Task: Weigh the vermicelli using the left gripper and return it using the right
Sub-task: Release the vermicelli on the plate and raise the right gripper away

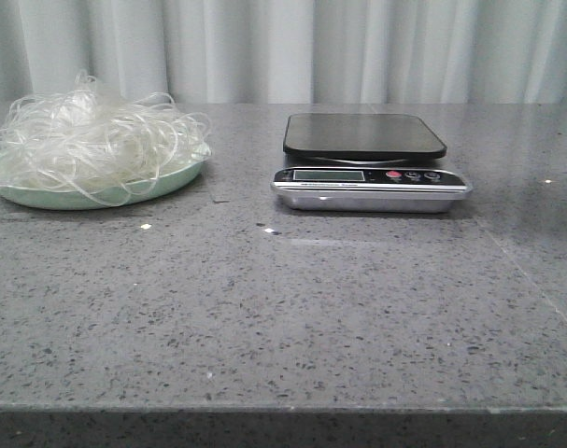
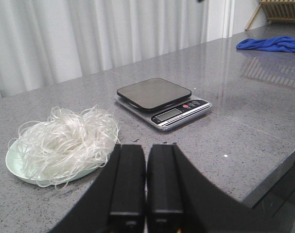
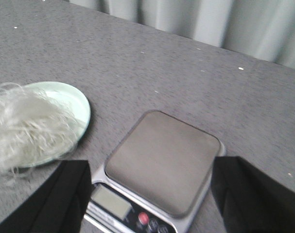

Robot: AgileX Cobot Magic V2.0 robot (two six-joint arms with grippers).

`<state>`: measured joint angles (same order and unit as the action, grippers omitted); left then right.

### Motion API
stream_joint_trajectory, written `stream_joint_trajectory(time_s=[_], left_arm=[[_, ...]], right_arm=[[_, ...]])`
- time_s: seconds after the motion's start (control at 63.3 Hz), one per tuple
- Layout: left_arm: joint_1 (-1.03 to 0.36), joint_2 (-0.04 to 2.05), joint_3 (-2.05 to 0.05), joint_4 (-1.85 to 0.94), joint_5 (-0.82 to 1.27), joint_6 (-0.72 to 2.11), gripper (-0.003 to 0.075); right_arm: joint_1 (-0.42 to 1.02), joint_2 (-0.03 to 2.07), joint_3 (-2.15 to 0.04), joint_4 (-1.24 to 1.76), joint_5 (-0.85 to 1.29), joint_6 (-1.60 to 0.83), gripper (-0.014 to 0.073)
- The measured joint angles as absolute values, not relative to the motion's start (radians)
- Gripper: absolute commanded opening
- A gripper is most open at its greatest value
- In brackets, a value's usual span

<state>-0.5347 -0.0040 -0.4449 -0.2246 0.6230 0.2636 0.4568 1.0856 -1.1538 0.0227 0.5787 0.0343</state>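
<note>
The vermicelli (image 1: 92,140) is a fluffy whitish tangle on a pale green plate (image 1: 40,197) at the table's left. It also shows in the left wrist view (image 2: 64,143) and, blurred, in the right wrist view (image 3: 23,126). A digital scale (image 1: 365,137) with a dark platform stands at the table's middle, bare on top. My left gripper (image 2: 146,155) is shut and empty, short of the plate (image 2: 13,162) and the scale (image 2: 154,92). My right gripper (image 3: 149,194) is open and empty above the scale (image 3: 162,160). Neither gripper shows in the front view.
The grey speckled table (image 1: 264,317) carries only the plate and scale in the front view. A white curtain (image 1: 358,47) hangs behind. In the left wrist view a blue cloth (image 2: 271,44) lies far along the counter, with a wooden rack (image 2: 281,9) beyond it.
</note>
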Motion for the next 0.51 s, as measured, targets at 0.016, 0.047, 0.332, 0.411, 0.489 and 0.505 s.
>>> stream_joint_trajectory(time_s=[0.016,0.047,0.332,0.411,0.489,0.505], left_arm=[[-0.535,-0.004,-0.445,-0.225,0.623,0.264,0.0134],[-0.535,-0.004,-0.445,-0.225,0.623,0.264,0.0134],[-0.535,-0.004,-0.445,-0.225,0.623,0.264,0.0134],[-0.535,-0.004,-0.445,-0.225,0.623,0.264,0.0134],[-0.535,-0.004,-0.445,-0.225,0.623,0.264,0.0134],[-0.535,-0.004,-0.445,-0.225,0.623,0.264,0.0134]], right_arm=[[0.457,1.086,-1.154,0.023,0.579,0.034,0.0608],[0.449,0.970,-1.055,0.011,0.560,0.034,0.0608],[0.449,0.357,-0.644,0.000,0.522,0.034,0.0608],[0.449,0.229,-0.571,-0.005,0.512,0.034,0.0608],[0.449,0.075,-0.477,-0.009,0.496,0.034,0.0608],[0.449,0.075,-0.477,-0.009,0.496,0.034,0.0607]])
